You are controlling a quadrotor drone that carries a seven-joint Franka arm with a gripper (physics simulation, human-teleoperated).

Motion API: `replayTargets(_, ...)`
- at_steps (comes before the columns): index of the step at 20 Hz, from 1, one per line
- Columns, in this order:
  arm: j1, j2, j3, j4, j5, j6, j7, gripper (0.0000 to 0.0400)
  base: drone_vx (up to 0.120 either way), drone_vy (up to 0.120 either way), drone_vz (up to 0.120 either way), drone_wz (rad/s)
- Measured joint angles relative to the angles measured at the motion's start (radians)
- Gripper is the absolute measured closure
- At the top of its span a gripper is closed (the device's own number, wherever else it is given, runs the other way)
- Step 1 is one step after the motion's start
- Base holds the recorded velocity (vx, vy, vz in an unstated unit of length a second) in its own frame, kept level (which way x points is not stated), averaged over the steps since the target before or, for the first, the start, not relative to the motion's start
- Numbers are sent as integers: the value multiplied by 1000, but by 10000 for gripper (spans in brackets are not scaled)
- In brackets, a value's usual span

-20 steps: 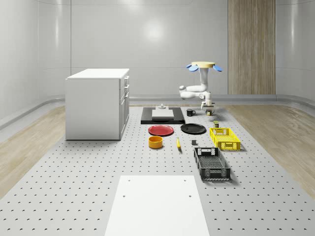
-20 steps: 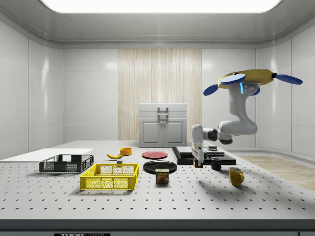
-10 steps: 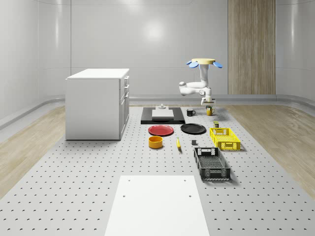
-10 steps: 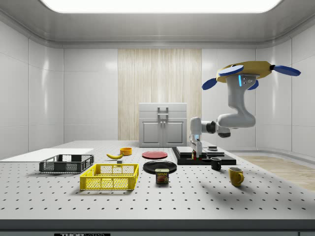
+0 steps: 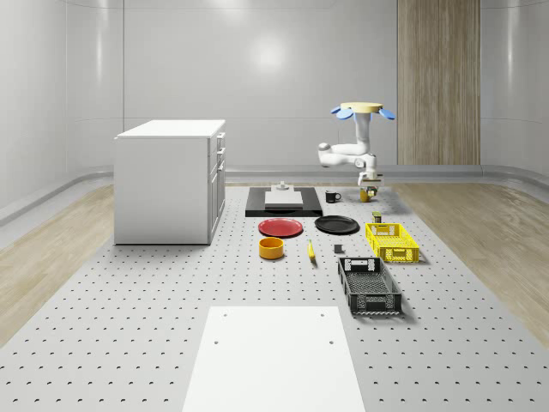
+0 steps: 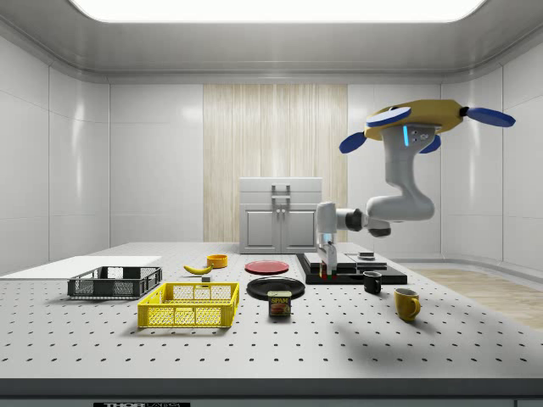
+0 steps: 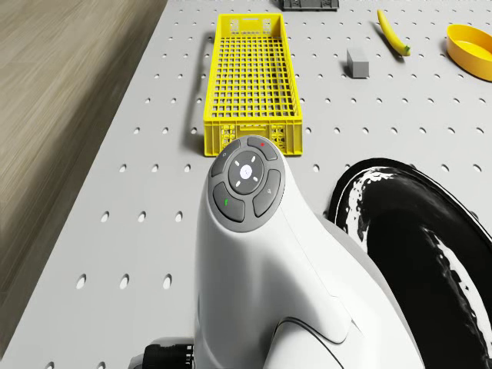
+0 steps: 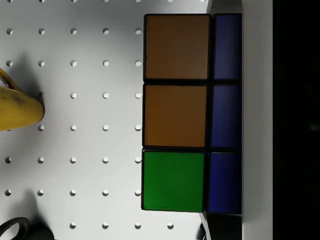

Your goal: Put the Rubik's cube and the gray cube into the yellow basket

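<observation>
Pincer: the pincer (image 6: pixel 327 264) hangs at the end of the white arm (image 7: pixel 254 254), just right of centre in the side view. It is clear above the counter (image 5: pixel 129 326) and closed narrowly on the Rubik's cube (image 8: pixel 175 112), a plastic cube with orange, green and blue stickers.
Hold: in the wrist view the cube sits pressed against a dark finger on one flank, with the perforated top far beneath it. I judge it to be carried, not resting.
Handling of the held cube: it is stiff and light, with glossy, slippery stickers. Its layers can twist, so flat pads on two opposite faces suit it best, not corners.
Nearby: a yellow ceramic mug (image 8: pixel 17 107) stands on the counter below and beside the held cube.
Drone: the yellow-bodied, blue-rotor drone (image 6: pixel 416 127) hovers in the upper right of the side view, above the counter's far end.
Black plate: a glossy round black plate (image 7: pixel 430 231) lies beside the arm, between the robot and the basket.
Destination: the yellow basket of open plastic mesh (image 7: pixel 247 84) sits right of centre in the whole-scene view and holds nothing visible. It is well apart from the pincer.
Second item: the small gray cube (image 7: pixel 357 63), a plain solid block, lies on the counter just beside the yellow basket. It is likely rigid, matte and easy to pinch across two parallel sides.
Progress: by my reading the first cube is in transit and the gray cube is not yet taken.
</observation>
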Motion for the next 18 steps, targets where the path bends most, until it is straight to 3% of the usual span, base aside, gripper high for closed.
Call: replayTargets(18, -10, -44, 7, 2, 19, 41, 8, 80, 120, 0, 0, 0)
